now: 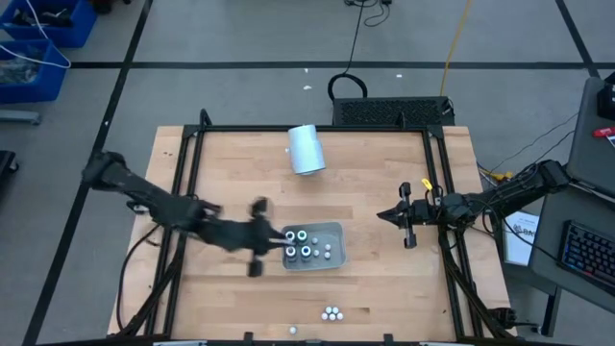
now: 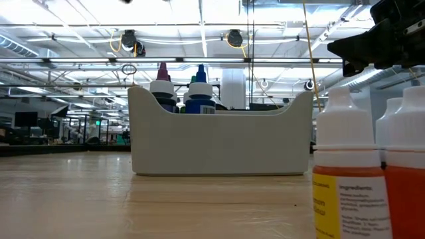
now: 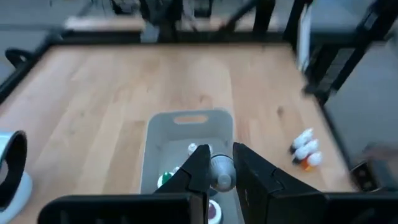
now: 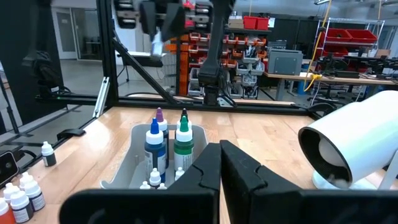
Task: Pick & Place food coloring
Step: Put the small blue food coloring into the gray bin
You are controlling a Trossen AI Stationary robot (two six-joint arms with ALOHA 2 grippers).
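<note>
Hovering over the tray with a food coloring bottle pinched in my left gripper [image 3: 219, 174]

My fingers are clamped on a white-capped bottle [image 3: 220, 172], right above the grey tray [image 1: 335, 230] where a few tall bottles [image 4: 183, 142] already stand; a small cluster [image 1: 332, 312] waits near the table's front edge. My right gripper [image 1: 386, 215], jaws together, is parked well off to the side. Worry: it's crowded in there, so a crooked drop could knock a neighbour over, or my bottle tips since I'm only holding it by the cap.
</note>
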